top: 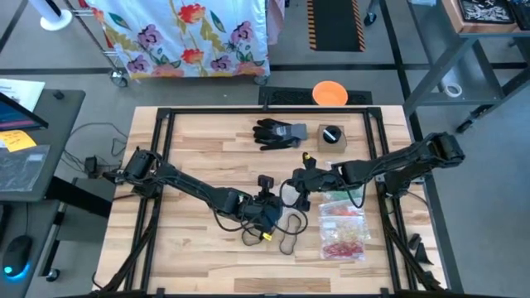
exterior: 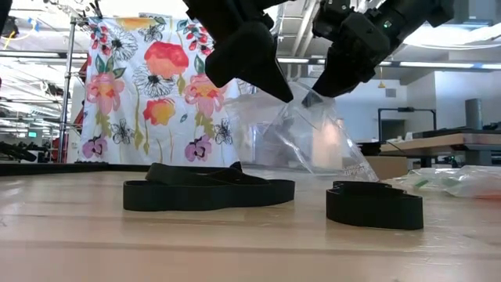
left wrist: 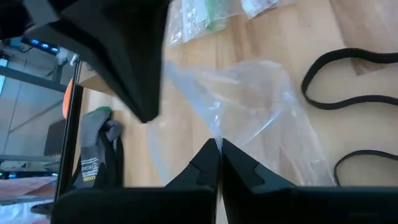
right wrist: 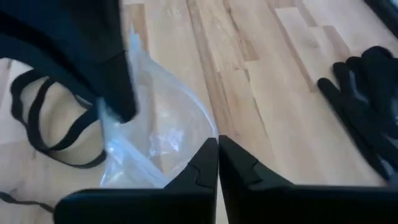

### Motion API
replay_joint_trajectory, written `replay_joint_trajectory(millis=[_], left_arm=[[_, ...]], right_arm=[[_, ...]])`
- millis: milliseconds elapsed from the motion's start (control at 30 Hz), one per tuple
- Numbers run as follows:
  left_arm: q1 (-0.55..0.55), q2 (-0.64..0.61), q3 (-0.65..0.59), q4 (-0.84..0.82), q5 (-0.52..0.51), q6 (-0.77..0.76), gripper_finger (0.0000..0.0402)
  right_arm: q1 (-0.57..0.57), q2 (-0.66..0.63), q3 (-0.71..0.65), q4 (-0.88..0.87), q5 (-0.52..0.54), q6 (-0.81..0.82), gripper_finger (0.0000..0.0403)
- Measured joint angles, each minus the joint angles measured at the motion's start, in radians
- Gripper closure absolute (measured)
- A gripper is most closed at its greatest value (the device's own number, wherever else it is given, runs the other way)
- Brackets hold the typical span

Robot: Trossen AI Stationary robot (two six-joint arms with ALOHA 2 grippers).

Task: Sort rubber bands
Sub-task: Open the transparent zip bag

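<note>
Wooden table (top: pixel 207 149) in lab. Empty clear bag (exterior: pixel 313 141) held aloft mid-table: left gripper (left wrist: pixel 219 149) pinched on one edge, right gripper (right wrist: pixel 217 146) on other. Coloured rubber bands (top: pixel 344 236) already bagged nearby; black bands (exterior: pixel 207 192) judged unsorted.

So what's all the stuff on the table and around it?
clear bag: one, see-through, held up between both grippers at table middle
filled bags: several, clear with green, orange and red bands inside, right front
black bands: a few big black loops, front middle
glove: one, black and grey, back middle
small box: one, brown with a black top, beside the glove
orange disc: one, floor behind table
flowered cloth: one, behind table
left gripper: shut on clear bag
right gripper: shut on clear bag
</note>
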Motion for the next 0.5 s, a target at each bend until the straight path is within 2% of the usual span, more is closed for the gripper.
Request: replay_joint_trajectory(millis=[233, 500], left_arm=[[-0.017, 0.0, 0.0, 0.002, 0.02, 0.024, 0.0401], [-0.019, -0.001, 0.0, 0.009, 0.044, 0.029, 0.0401]], right_arm=[[-0.003, -0.003, 0.0, -0.015, 0.156, -0.001, 0.04], [-0.001, -0.003, 0.0, 0.006, 0.23, -0.019, 0.0402]])
